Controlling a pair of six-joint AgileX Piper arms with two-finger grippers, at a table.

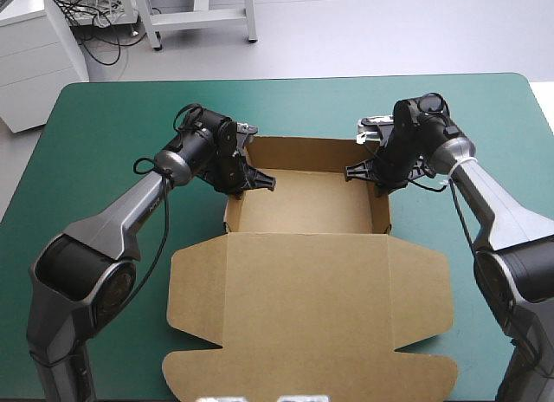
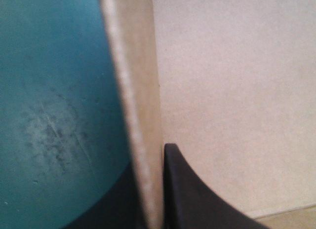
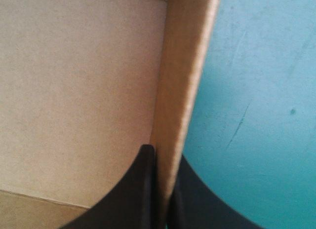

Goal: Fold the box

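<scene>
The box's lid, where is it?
In the high view the lid lies flat on the teal-green cover, on the near side of the tray, whose side walls the left claw and right claw pinch.

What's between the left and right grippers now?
Only the bare tray floor of the box, spanning left gripper to right gripper; high view shows it.

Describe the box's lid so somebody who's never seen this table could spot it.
On the teal-green table, the brown box sits centred as an open tray. The lid is the wide panel running from the tray's near wall toward the robot: it alone lies flat, with rounded flaps at its corners.
</scene>
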